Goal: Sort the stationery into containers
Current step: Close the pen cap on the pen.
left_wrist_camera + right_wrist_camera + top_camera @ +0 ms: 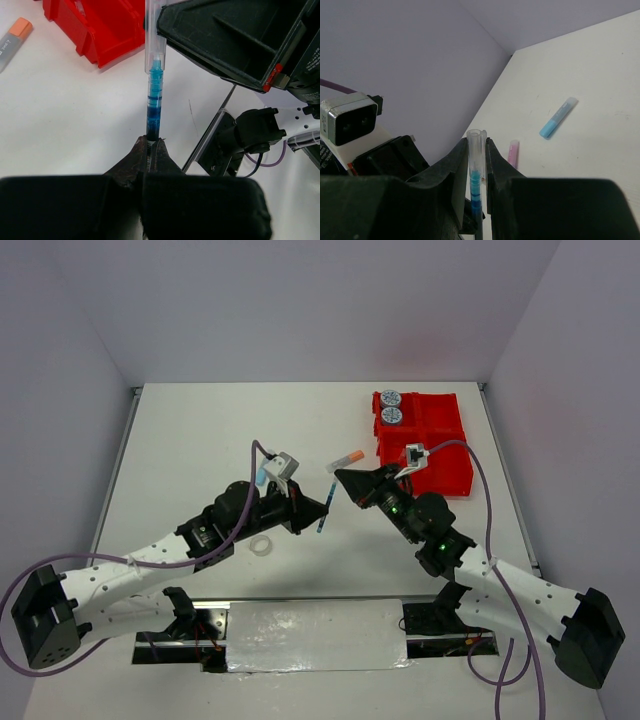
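both grippers grip one blue pen between them, just left of the red tray. the left gripper is pinched tight on its barrel, and the right gripper is clamped narrowly around its clear end.

No legible text, brand or number appears in any view. The orange-capped stick carries a line of small dark print on its grey barrel, but the characters are too small to read. The red tray and the blue pen show no readable marking.
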Controlling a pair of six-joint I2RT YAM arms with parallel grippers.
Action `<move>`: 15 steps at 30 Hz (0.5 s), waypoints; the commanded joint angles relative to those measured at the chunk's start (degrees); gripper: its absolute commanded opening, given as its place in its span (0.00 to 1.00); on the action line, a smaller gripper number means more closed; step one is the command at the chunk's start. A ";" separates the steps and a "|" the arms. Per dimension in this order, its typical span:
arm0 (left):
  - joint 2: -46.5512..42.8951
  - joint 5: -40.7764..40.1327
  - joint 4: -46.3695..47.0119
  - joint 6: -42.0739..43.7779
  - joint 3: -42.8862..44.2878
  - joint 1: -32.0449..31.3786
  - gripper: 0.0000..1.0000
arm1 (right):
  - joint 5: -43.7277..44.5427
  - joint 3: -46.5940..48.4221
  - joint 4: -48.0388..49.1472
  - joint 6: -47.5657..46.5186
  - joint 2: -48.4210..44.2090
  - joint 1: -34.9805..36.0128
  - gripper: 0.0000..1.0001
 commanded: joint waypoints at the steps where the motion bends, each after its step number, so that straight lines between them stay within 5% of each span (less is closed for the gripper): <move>1: 0.56 -0.89 2.73 0.35 2.83 0.07 0.00 | -0.45 1.16 3.34 -0.78 -0.09 0.60 0.00; 15: -1.02 -1.86 2.11 0.53 3.36 2.35 0.00 | -1.67 -0.07 2.72 -0.34 -0.44 1.74 0.00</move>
